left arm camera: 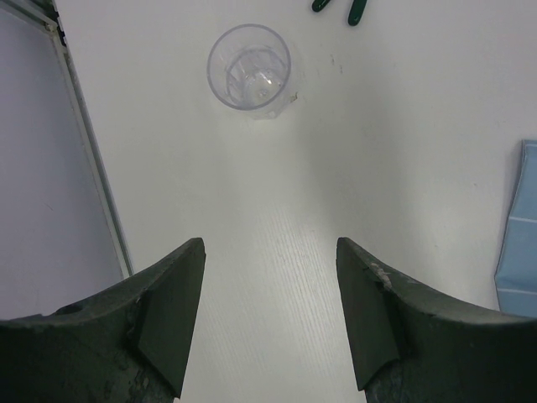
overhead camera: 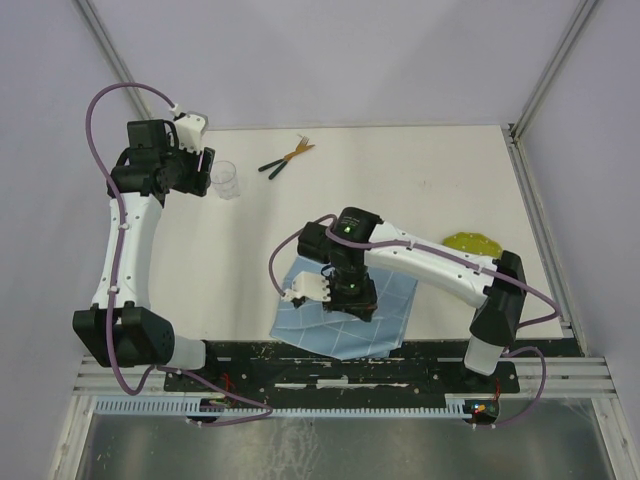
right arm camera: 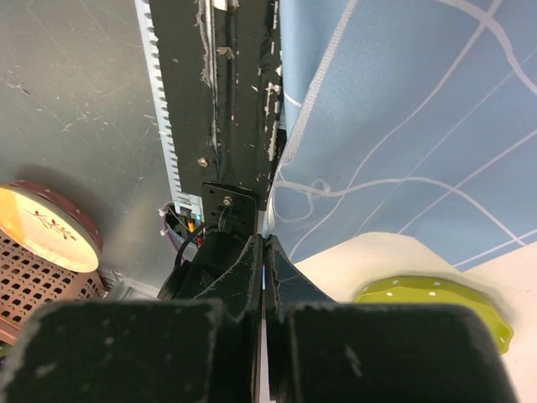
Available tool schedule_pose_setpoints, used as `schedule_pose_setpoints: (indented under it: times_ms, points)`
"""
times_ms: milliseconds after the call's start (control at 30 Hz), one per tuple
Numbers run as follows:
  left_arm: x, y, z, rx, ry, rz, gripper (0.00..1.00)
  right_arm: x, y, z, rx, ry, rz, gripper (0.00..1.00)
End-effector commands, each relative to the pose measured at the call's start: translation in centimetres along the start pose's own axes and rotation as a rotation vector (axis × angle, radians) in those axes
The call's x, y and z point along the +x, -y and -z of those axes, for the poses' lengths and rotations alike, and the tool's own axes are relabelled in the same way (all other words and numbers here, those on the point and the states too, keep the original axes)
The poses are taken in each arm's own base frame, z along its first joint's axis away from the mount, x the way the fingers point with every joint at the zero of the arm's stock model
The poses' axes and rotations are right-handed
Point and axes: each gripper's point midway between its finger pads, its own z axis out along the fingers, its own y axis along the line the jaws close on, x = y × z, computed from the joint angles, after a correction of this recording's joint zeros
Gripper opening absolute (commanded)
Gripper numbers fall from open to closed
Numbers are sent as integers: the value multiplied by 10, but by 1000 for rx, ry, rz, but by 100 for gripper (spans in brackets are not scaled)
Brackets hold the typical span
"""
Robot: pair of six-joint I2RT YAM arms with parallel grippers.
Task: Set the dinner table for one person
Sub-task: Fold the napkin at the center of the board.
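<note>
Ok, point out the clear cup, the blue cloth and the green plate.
clear cup (left arm camera: 249, 69): left wrist view, its inside bottom.
blue cloth (overhead camera: 390, 310): top external view, bare right part.
green plate (right arm camera: 436, 292): right wrist view, its upper face.

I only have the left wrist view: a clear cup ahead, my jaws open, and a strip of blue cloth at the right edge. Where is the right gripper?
Observer: The right gripper is over the blue cloth, with its jaws shut and the cloth's edge between them.
Operator: Is there a plate anywhere?
Observer: Yes, a yellow-green plate lies on the right side of the dinner table.
Operator: What are those green handles past the cup?
Observer: They belong to two green-handled utensils lying near the far edge, to the right of the cup. One looks like a fork.
</note>
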Motion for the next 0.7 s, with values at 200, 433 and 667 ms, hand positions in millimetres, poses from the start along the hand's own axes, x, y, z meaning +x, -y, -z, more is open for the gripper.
schedule_pose_setpoints:
  times_ms: [200,433,667]
  points:
    - [-18,-6,12,-29,66,-78,70,27,-43,4,-73,-152,59,2]
    - [-19,-5,12,-25,67,-84,70,28,-57,-10,-110,-213,92,2]
    - [-20,-5,13,-25,70,-85,70,22,-41,-20,-41,-260,71,42]
